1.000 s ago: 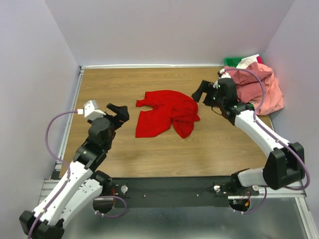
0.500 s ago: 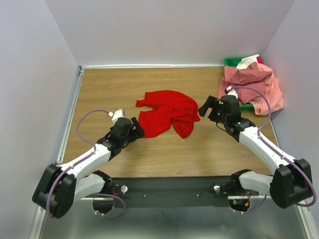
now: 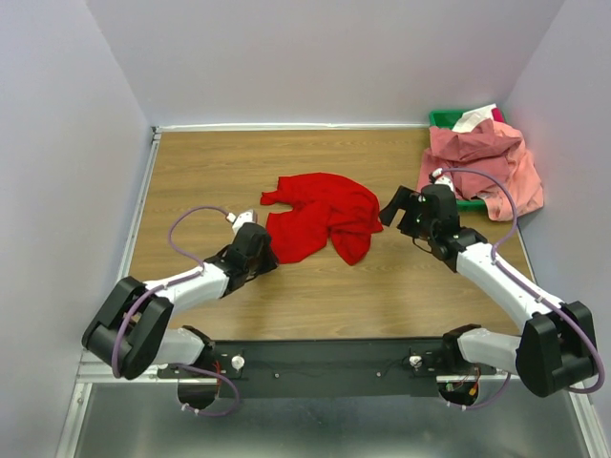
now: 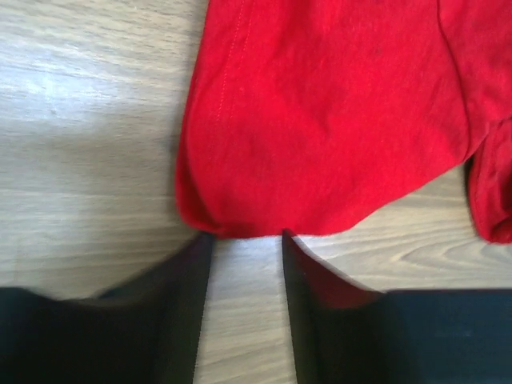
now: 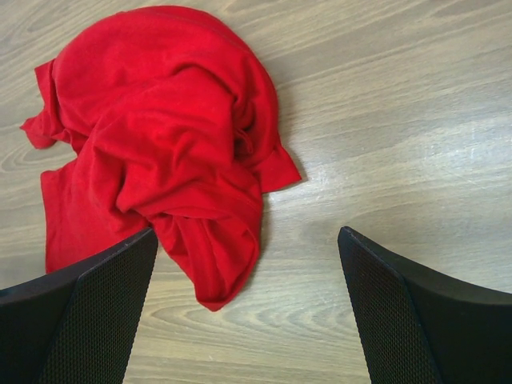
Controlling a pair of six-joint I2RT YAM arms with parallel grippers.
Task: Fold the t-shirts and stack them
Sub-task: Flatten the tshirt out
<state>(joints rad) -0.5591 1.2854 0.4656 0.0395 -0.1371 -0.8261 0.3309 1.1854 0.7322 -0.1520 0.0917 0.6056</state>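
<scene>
My left gripper (image 4: 246,236) is low over the table (image 4: 80,120), its fingers half apart with bare wood between them. The hem of the red t-shirt (image 4: 320,112) is just at their tips, and I see nothing pinched. I judge this cloth light, soft and limp: it will sag and slide, so I would take it at the stitched hem corner, just ahead of the left finger. The crumpled bulk lies ahead of my right gripper (image 5: 248,232), toward its left finger; these fingers are spread wide and empty. The salmon pink t-shirts (image 3: 482,157) are heaped behind those fingers, over the green bin (image 3: 441,118). I can read no label or writing anywhere.
</scene>
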